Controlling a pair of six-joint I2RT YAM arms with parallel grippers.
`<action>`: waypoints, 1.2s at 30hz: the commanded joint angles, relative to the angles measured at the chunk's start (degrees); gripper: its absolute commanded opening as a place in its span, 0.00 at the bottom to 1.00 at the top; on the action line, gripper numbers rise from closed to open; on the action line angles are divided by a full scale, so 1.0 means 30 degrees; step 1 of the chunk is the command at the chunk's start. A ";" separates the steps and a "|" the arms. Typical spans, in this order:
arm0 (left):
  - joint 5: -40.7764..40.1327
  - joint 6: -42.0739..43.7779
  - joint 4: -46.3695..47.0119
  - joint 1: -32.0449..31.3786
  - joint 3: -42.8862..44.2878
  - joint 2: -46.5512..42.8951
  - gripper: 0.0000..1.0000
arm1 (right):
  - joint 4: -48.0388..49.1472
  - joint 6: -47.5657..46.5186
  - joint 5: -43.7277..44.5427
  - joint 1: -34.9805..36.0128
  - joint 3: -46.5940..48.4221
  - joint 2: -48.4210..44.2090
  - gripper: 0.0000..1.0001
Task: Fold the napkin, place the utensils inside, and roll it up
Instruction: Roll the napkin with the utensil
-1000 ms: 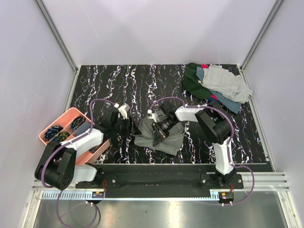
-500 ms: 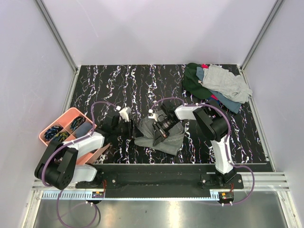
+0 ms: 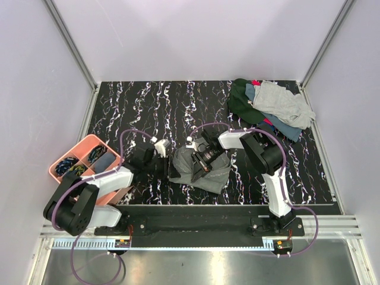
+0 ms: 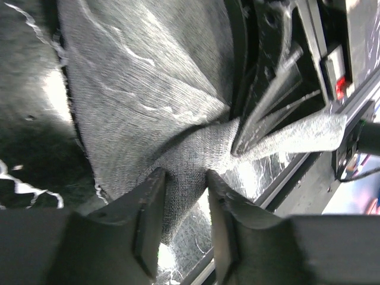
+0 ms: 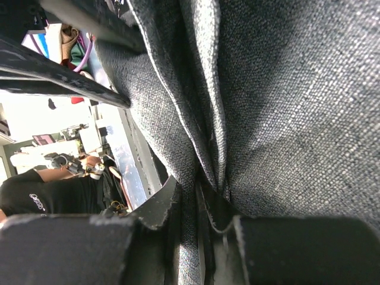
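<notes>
Folding step: the soft mid-grey square fabric napkin (image 3: 202, 175) sits bunched at the black marbled table's (image 3: 148, 107) near centre, left gripper (image 4: 184, 181) closing on a fold and right gripper (image 5: 189, 193) clenched on another. Next, probably, pull it flat.

Napkin (image 4: 148, 119) matt woven cloth; table (image 3: 148, 101) smooth, marbled.

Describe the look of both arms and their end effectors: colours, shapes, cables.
Both arms are alike: the left arm and right arm have white links between black cylindrical joints, with purple cables looping alongside. The left end effector and right end effector are dark, with two flat matte fingers each.
</notes>
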 commanded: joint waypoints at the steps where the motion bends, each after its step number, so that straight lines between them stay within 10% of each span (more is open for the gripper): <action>1: -0.0449 0.0712 -0.0798 -0.0505 0.0398 0.0317 0.28 | 0.0120 -0.0568 0.3125 -0.0366 0.0087 0.0896 0.18; 11: -0.0948 0.1181 -0.3051 -0.0769 0.1745 0.1487 0.01 | 0.0091 0.0076 0.3564 -0.0454 -0.0030 -0.0653 0.29; 20: -0.1067 0.1825 -0.5572 -0.0769 0.4027 0.3304 0.00 | 0.0002 0.0049 0.6343 -0.0425 -0.0497 -0.4841 0.56; 36: 0.1716 0.1973 -0.7216 0.0315 0.6228 0.6235 0.00 | 0.8996 -0.2644 2.1019 0.6719 -0.7677 -1.2495 0.71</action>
